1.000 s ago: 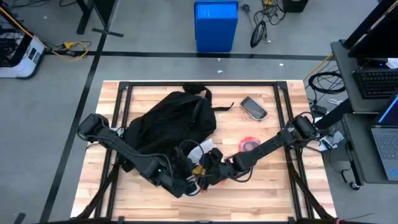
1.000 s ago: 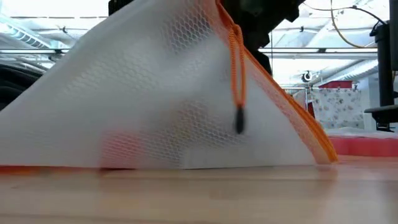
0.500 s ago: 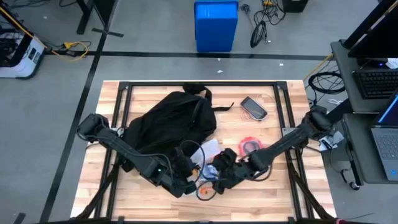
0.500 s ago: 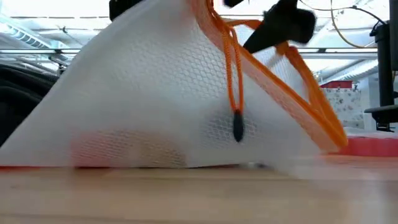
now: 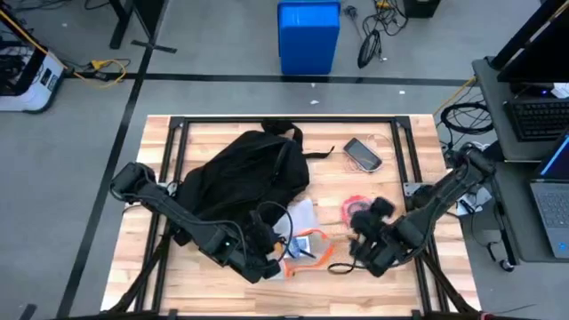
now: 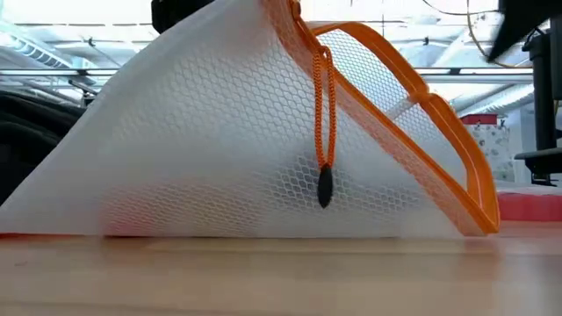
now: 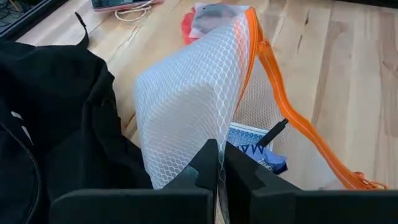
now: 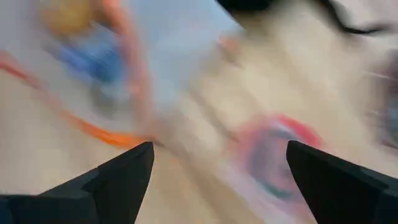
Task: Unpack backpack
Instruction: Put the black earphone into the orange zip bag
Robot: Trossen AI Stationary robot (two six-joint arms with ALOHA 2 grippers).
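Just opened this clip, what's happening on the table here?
A two-arm robot is unpacking a black backpack. The left gripper is shut on a corner of a white mesh pouch with an orange zipper, holding it up beside the backpack so it tents over the wooden table. The right gripper is open, apart from the pouch, near a red ring-shaped item. A phone lies farther back.

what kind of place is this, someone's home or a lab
Most likely a robotics lab or workshop, not a home: a wooden table in a black frame on a bare grey floor, loose cables on that floor, and a desk with a laptop alongside.
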